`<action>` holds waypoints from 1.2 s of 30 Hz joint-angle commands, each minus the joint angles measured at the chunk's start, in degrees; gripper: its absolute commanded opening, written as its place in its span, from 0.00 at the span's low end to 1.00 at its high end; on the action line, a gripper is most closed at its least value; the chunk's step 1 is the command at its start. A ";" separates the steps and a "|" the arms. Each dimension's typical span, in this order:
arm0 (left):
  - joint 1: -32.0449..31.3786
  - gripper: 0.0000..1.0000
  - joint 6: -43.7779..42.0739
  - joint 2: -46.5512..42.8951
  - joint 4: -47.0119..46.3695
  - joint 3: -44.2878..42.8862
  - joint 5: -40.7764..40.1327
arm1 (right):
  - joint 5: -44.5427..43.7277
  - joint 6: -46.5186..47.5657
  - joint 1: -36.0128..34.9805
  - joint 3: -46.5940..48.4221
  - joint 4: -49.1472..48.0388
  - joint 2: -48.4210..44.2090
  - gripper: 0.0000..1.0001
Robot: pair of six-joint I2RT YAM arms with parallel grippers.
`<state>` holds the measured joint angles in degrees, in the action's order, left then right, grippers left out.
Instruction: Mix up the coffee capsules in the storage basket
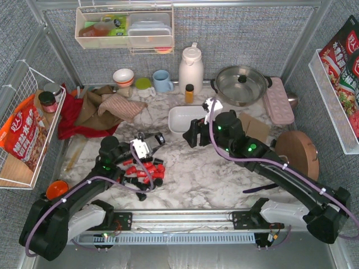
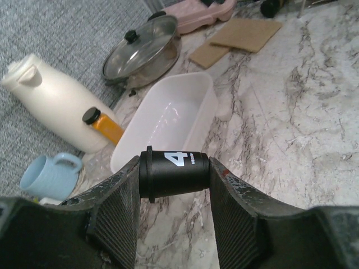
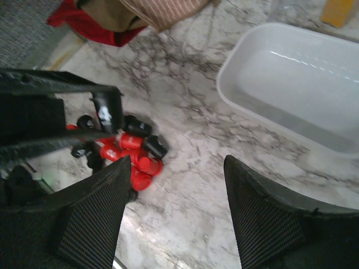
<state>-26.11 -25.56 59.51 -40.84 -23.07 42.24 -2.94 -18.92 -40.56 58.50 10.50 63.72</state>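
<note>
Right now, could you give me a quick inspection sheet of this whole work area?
Surface: marble-look table; no spills seen.
Job's things: white basket is empty; red and black capsules lie heaped on the table by the left arm.
Clutter: cloths, white jug, lidded pot, pink tray.
Claws: left claw is shut on a black capsule; right claw is open and empty.
Cables: a purple cable runs along each arm.
Surroundings: wire rack with food packets on the left, another rack on the right; grey walls.
</note>
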 commanded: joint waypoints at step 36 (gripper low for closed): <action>-5.77 0.54 -3.79 -6.64 -2.49 1.05 -2.30 | 2.24 -2.33 -12.26 7.51 -15.43 18.99 0.38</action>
<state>-31.55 -28.73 53.34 -41.80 -21.93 40.16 -1.13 -20.73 -52.51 65.30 -2.31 82.37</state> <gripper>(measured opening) 0.547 0.425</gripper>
